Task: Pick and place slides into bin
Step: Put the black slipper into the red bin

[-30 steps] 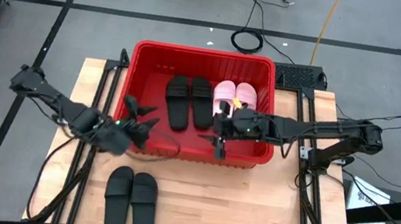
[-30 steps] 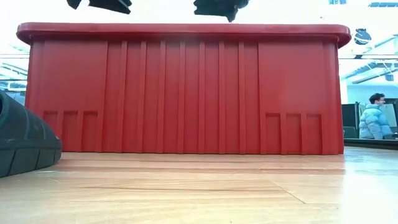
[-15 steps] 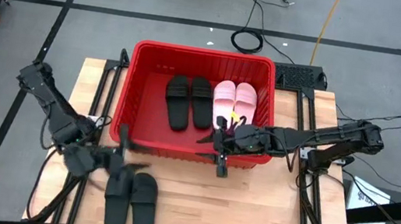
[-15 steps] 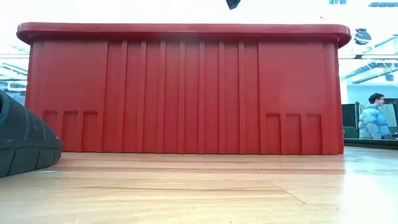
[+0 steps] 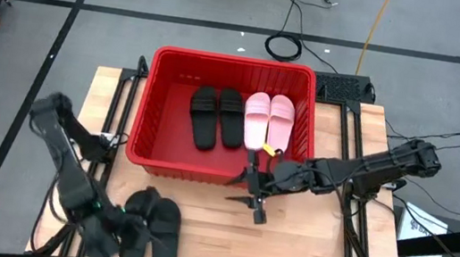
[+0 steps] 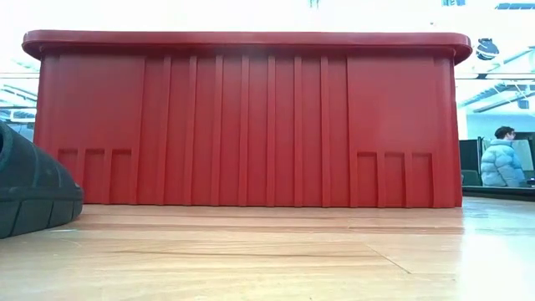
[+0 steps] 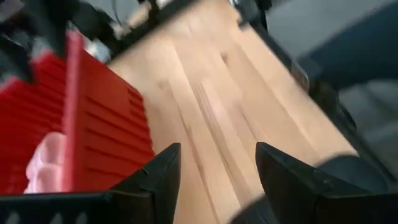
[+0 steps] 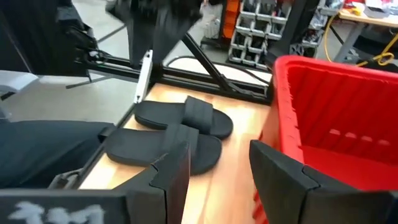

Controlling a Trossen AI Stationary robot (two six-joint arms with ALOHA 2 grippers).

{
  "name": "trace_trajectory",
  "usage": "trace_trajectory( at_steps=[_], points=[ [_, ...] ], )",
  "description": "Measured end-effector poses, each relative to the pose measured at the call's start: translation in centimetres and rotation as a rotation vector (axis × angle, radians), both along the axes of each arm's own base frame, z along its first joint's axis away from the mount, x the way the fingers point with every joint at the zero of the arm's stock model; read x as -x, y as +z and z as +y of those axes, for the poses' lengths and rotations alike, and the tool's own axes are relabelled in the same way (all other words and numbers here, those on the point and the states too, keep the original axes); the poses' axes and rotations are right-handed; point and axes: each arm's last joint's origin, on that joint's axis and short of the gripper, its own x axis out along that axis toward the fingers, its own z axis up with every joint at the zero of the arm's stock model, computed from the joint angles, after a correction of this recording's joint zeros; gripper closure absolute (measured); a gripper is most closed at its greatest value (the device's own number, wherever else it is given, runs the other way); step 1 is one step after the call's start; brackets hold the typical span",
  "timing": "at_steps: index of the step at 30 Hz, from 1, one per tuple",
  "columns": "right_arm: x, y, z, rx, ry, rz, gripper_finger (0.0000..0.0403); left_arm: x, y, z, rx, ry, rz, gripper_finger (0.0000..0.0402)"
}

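The red bin (image 5: 148, 103) sits at the upper middle of the high view, on the far part of the wooden table (image 5: 303, 247). Inside it a black pair (image 5: 216, 116) lies just left of a pink pair (image 5: 267, 120), the two pairs side by side. Another black pair (image 5: 153, 226) lies on the table at the lower left, in front of the bin and close to it. The left gripper (image 5: 115, 237) is at the lower left of that view, right beside this outer pair; in its wrist view its fingers (image 7: 158, 177) stand apart with nothing between them. The right gripper (image 5: 254, 202) hangs just below the bin's near wall at centre frame, its fingers (image 8: 171, 171) likewise apart and empty. In the low view the bin fills most of the frame, with a black sole (image 6: 33, 196) at the left edge.
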Motion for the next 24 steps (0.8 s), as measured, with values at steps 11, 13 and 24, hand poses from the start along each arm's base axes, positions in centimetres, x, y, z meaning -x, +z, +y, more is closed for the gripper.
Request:
trace_trajectory(
  at_steps=[11,13,24],
  points=[
    [0.7,0.1,2.3,-0.027,0.06,-0.009,0.0248,-2.5,-4.6,-6.0,-0.148,0.18,0.309,0.0199],
    [0.8,0.1,2.5,-0.026,0.065,-0.01,0.0248,-2.4,-5.1,-6.6,-0.16,0.224,0.364,0.0199],
    [0.8,0.2,2.4,-0.02,0.043,-0.014,0.0248,-0.6,-9.2,-8.4,-0.24,0.469,0.591,0.0199]
  ],
)
